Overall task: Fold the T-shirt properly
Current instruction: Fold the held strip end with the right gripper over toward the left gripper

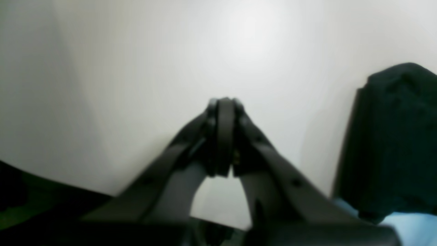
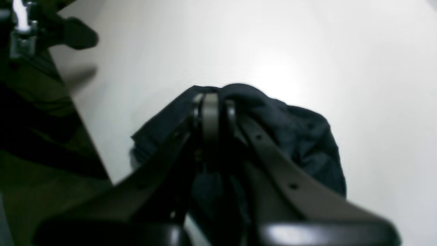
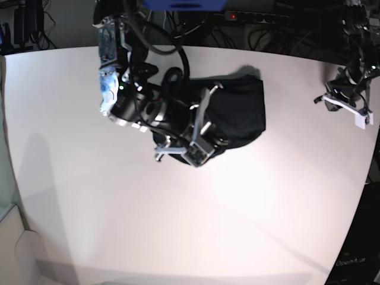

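Note:
The black T-shirt (image 3: 240,110) lies bunched in a compact heap at the middle back of the white table (image 3: 178,225). My right gripper (image 3: 221,138) is at the heap's near left side. In the right wrist view its jaws (image 2: 211,99) are closed with dark fabric (image 2: 300,136) wrapped around the tips and between the fingers. My left gripper (image 3: 335,95) hangs at the table's far right edge, well apart from the shirt. In the left wrist view it (image 1: 223,102) is shut and empty, and the shirt (image 1: 392,136) shows at the right.
Cables and a power strip (image 3: 261,16) run behind the table's back edge. The table's curved right edge (image 3: 362,178) passes under the left arm. White table surface surrounds the heap on all sides.

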